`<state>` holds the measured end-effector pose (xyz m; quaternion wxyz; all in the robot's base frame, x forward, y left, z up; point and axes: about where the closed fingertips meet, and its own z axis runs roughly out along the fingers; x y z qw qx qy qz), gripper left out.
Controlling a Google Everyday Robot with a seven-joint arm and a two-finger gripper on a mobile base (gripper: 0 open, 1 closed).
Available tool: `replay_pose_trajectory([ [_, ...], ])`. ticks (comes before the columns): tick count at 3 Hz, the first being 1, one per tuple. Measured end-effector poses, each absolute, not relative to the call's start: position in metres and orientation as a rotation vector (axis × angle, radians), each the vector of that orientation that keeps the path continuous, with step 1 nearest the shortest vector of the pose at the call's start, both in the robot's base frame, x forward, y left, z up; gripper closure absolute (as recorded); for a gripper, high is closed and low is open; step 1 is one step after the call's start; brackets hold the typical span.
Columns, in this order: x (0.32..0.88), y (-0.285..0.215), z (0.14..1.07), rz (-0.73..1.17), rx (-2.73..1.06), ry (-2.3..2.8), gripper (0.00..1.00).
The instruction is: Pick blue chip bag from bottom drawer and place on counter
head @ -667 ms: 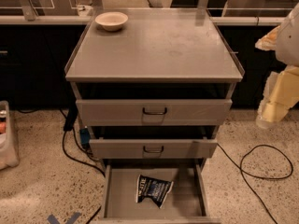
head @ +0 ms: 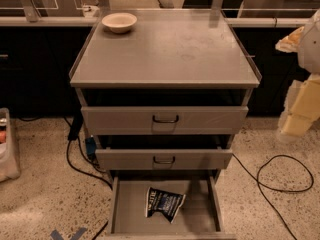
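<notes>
The blue chip bag [head: 165, 204], dark navy with a white panel, lies crumpled on the floor of the open bottom drawer [head: 131, 215], near its middle. The counter [head: 170, 49] is the broad grey cabinet top above the drawers. My gripper [head: 301, 113] hangs at the far right edge of the view, beside the cabinet above counter height. It is well above and to the right of the bag and touches nothing.
A beige bowl [head: 119, 21] sits at the counter's back left corner. Two grey drawers with dark loop handles [head: 165, 119] stand slightly pulled out above the bottom drawer. Black cables [head: 280, 176] lie on the speckled floor on both sides. A bin [head: 7, 144] is at the left.
</notes>
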<state>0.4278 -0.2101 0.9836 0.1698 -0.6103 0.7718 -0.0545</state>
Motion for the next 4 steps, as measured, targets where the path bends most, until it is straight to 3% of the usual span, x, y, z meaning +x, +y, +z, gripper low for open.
replay_pose_trajectory([
  [2,0.393,-0.187,0.921,-0.219,-1.694,2.171,0.00],
  [4,0.377,-0.190,0.764,-0.148,-1.766,2.245,0.00],
])
